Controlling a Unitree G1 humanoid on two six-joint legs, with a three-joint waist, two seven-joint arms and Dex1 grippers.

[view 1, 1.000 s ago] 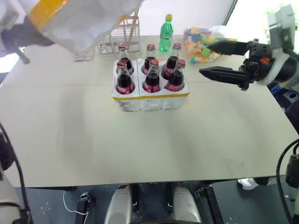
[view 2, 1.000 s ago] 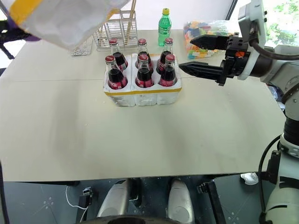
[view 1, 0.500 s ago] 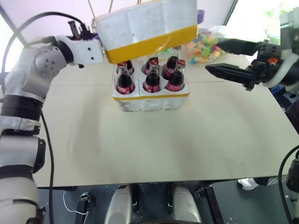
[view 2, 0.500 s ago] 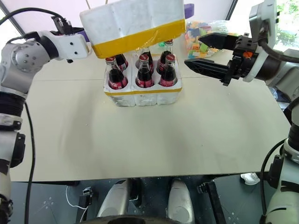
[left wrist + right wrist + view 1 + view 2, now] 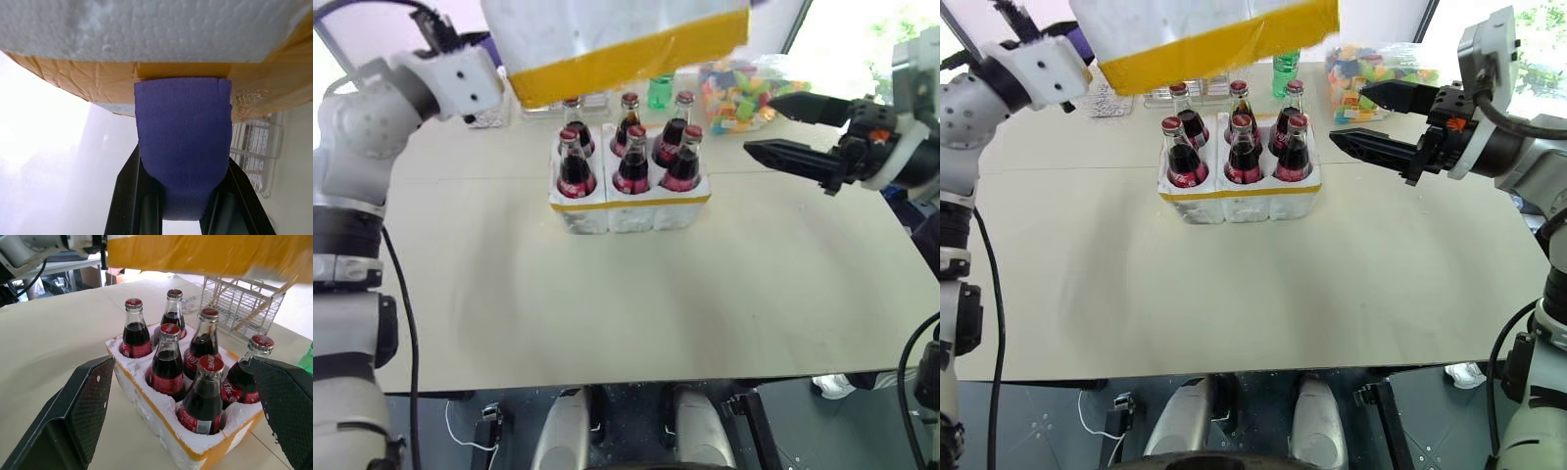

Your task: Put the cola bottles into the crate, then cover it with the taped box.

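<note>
The left gripper (image 5: 182, 215) is clamped on a purple patch (image 5: 183, 147) fixed to the taped box (image 5: 617, 39); the left wrist view shows the two black fingers (image 5: 129, 200) pressing either side of that patch, with the foam and yellow tape band just beyond. From the head views the gripper itself is seen at the box's left end, and what they add is the box's place: it hangs tilted in the air over the back row of the cola bottles (image 5: 630, 155), its yellow-banded edge lowest and clear of the caps.

The right gripper (image 5: 781, 127) has its fingers (image 5: 73, 411) spread wide and holds nothing. It hovers level, just beside the crate (image 5: 628, 206) on the robot's right, pointing toward it. Its wrist view looks between the fingers at all six bottles standing upright in their wells, red caps on, with the yellow band of the box overhead.

The crate sits on the table (image 5: 636, 304), toward the far side. Behind it stand a wire rack (image 5: 242, 303) and a green bottle (image 5: 1280, 70), partly covered by the box in the head views. A bag of coloured pieces (image 5: 739, 93), possibly toy blocks, lies behind the right gripper.
</note>
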